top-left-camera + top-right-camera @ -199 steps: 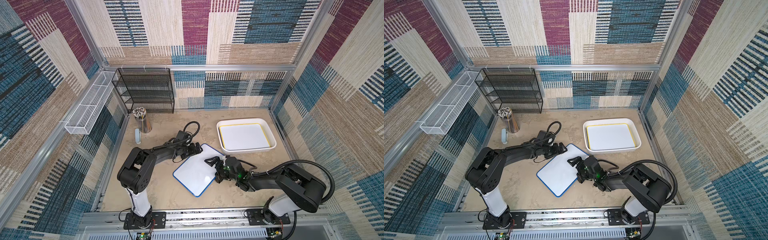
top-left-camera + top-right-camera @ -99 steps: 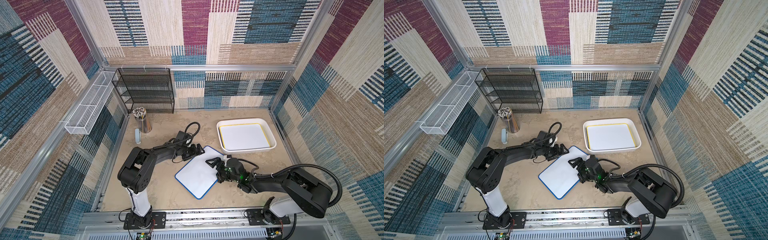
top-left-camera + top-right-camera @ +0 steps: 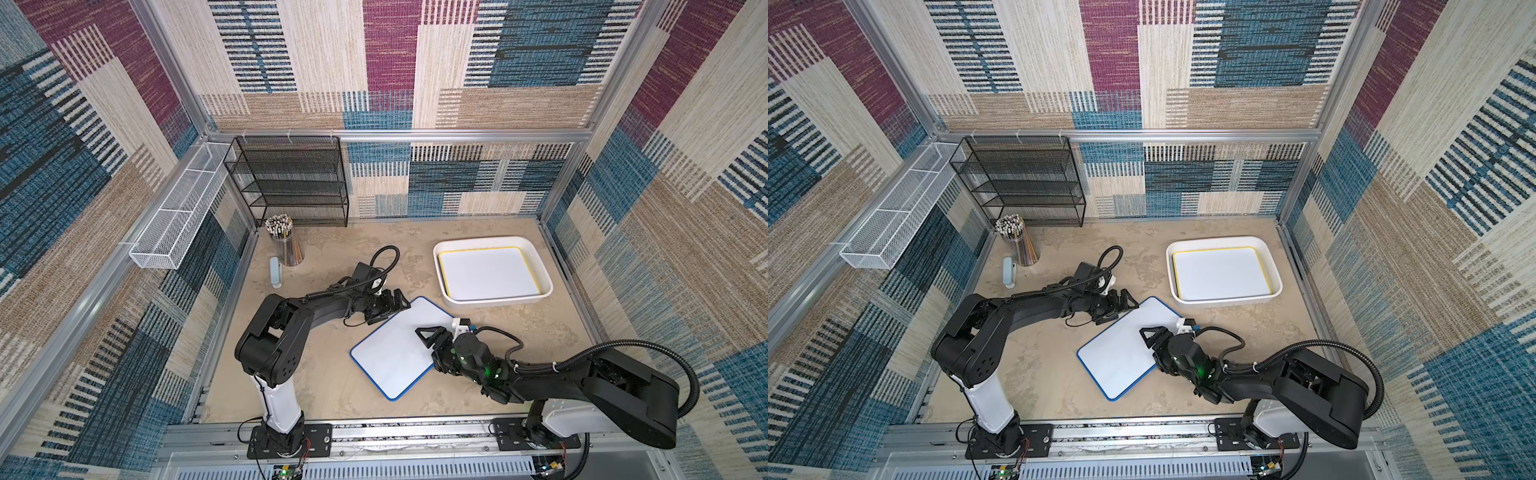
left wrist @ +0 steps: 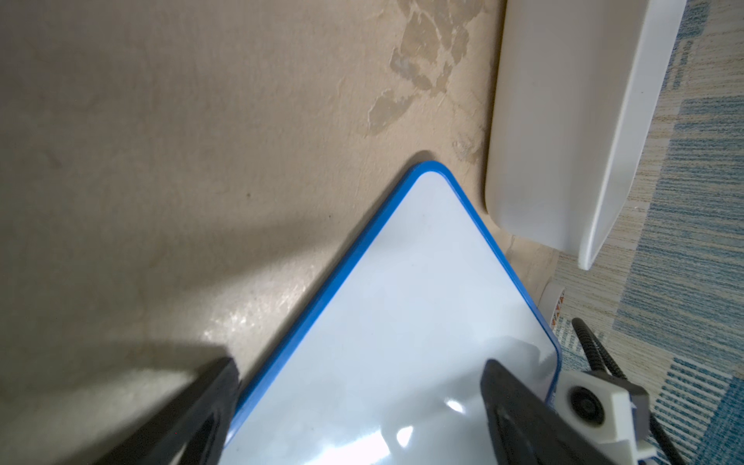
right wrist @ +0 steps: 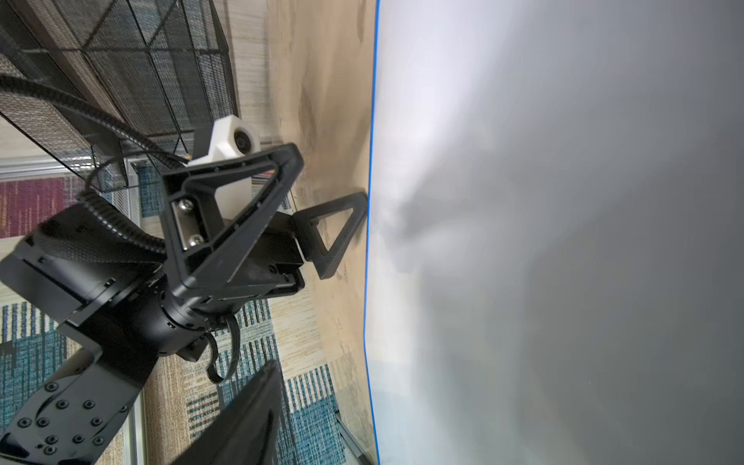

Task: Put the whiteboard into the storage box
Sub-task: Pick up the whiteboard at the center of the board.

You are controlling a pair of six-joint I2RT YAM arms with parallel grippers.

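- Blue-framed whiteboard (image 3: 395, 353) lies mid-worktop (image 3: 332, 395), at 7 o'clock from the storage box (image 3: 498, 301).
- Left end effector (image 3: 390, 311) is released, its fingers straddling the whiteboard's 11 o'clock edge.
- Right end effector (image 3: 430, 338) sits at its 3 o'clock edge; it is not gripping yet.

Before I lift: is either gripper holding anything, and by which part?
Neither is yet. The right gripper has its jaws around the blue-rimmed whiteboard's edge nearest it, still closing. The left gripper is open astride the opposite edge.

Black arms (image 3: 316, 307) — white bases (image 3: 280, 399), ribbed cables (image 3: 623, 343).
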